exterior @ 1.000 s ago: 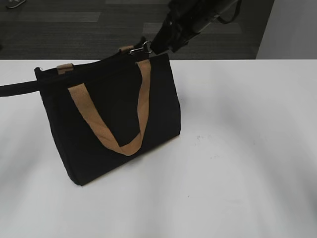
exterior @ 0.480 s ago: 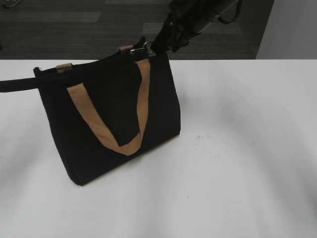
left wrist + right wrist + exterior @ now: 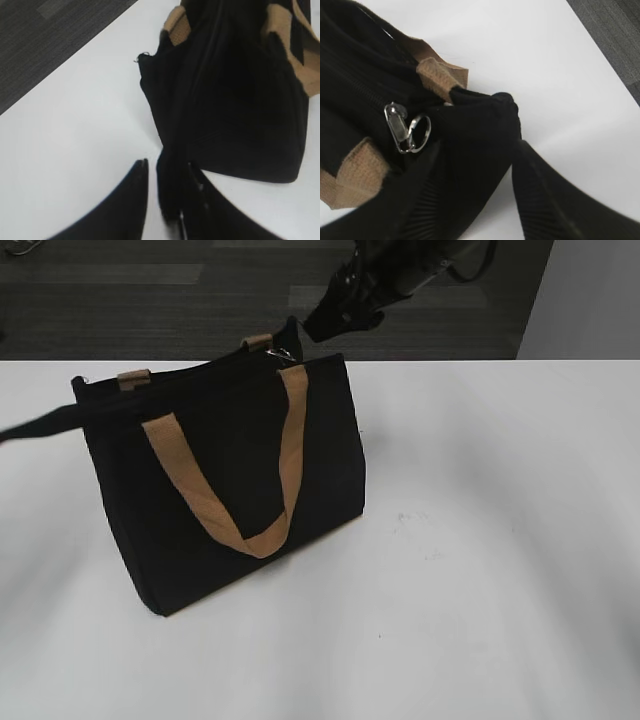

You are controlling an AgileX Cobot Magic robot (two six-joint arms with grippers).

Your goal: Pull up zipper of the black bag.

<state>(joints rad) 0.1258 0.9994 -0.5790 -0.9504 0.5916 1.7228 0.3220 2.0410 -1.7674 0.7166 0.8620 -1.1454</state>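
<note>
The black bag [image 3: 230,480] stands on the white table, with tan handles. Its silver zipper pull [image 3: 281,353] lies free at the right end of the top edge. It also shows in the right wrist view [image 3: 405,131], just left of my fingers. My right gripper [image 3: 335,322] is open and empty, hovering above and to the right of the pull. In the right wrist view [image 3: 480,155] the bag's end corner [image 3: 485,115] sits between its fingers. My left gripper [image 3: 167,167] is at the bag's left end [image 3: 75,412]. A black fabric tab [image 3: 170,185] lies between its jaws, with a gap on the left side.
The white table [image 3: 480,540] spreads to the right of and in front of the bag. Its far edge runs just behind the bag, with dark carpet floor [image 3: 150,300] beyond.
My right gripper has let go of the zipper pull and lifted up to the right. The pull has dropped onto the bag's top. The left arm has risen slightly.
</note>
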